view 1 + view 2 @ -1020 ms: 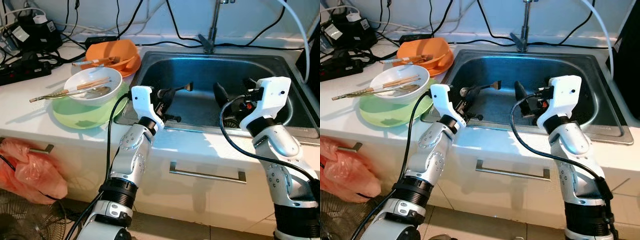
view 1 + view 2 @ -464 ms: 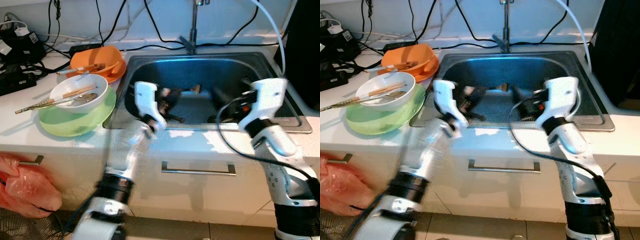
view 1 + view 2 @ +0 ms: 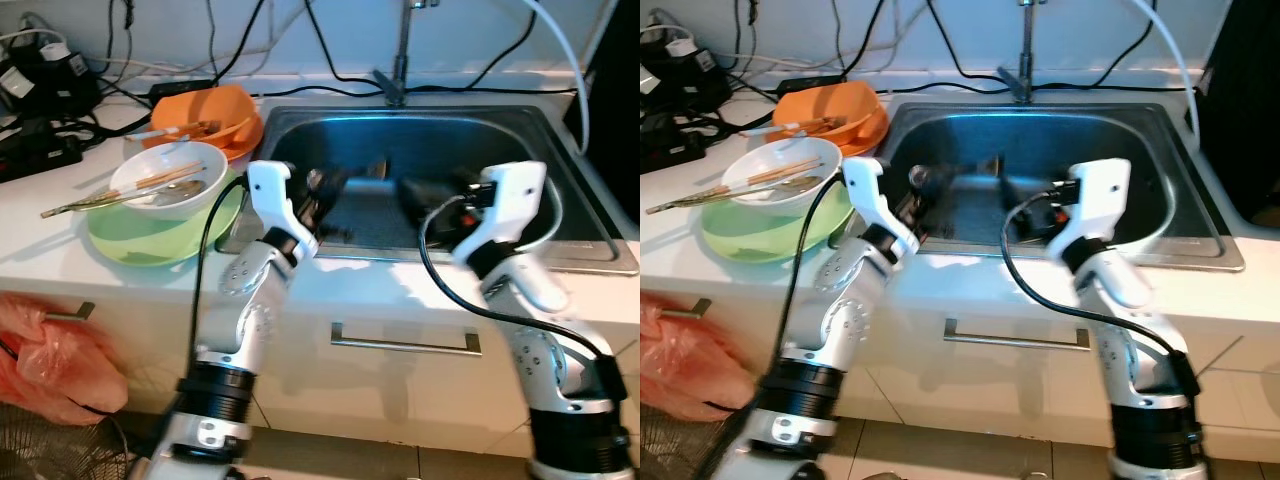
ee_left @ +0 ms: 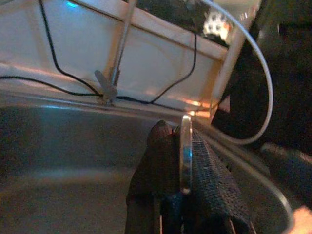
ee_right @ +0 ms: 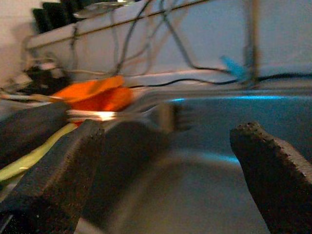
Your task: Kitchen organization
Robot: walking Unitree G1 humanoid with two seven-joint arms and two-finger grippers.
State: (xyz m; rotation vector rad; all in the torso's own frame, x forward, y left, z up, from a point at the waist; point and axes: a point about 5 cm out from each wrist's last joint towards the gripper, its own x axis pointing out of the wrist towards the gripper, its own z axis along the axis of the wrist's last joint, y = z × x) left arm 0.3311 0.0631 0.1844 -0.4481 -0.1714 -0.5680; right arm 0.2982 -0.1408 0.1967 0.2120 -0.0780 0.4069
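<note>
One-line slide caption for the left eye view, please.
Left gripper holds a fork over the sink; right gripper open beside it, dirty bowls stacked on the counter.

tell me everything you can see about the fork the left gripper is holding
The fork is thin, shiny metal, blurred in the head views. The left gripper is shut on its handle, with the black fingers pressing both flat sides. It sticks out roughly level over the steel sink, tines pointing toward the right gripper, which is open and apart from it. Nothing else touches it.
</note>
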